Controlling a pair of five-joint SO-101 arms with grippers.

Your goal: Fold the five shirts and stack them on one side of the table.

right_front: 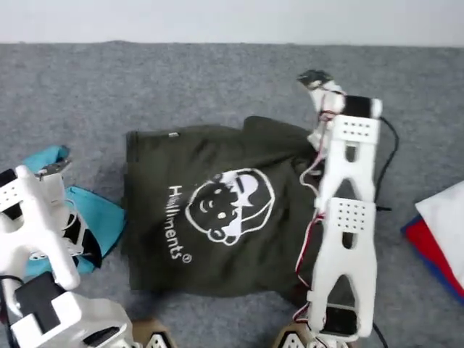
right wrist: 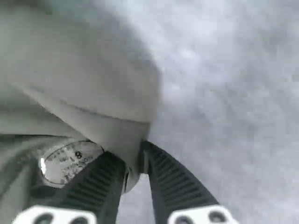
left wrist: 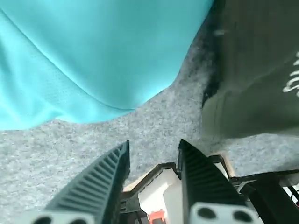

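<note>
Centrally, soft olive shirt (right_front: 210, 210) on felted grey worktop (right_front: 145, 87); right fingers (right wrist: 173, 182) pinch its folded edge; left fingers (left wrist: 100, 182) released near smooth teal shirt (left wrist: 93, 56).

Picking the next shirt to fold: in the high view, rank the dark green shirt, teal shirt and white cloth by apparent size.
1. dark green shirt, clearly largest.
2 and 3. teal shirt and white cloth look alike: the left arm hides part of the teal one, the frame edge cuts the white one.
</note>
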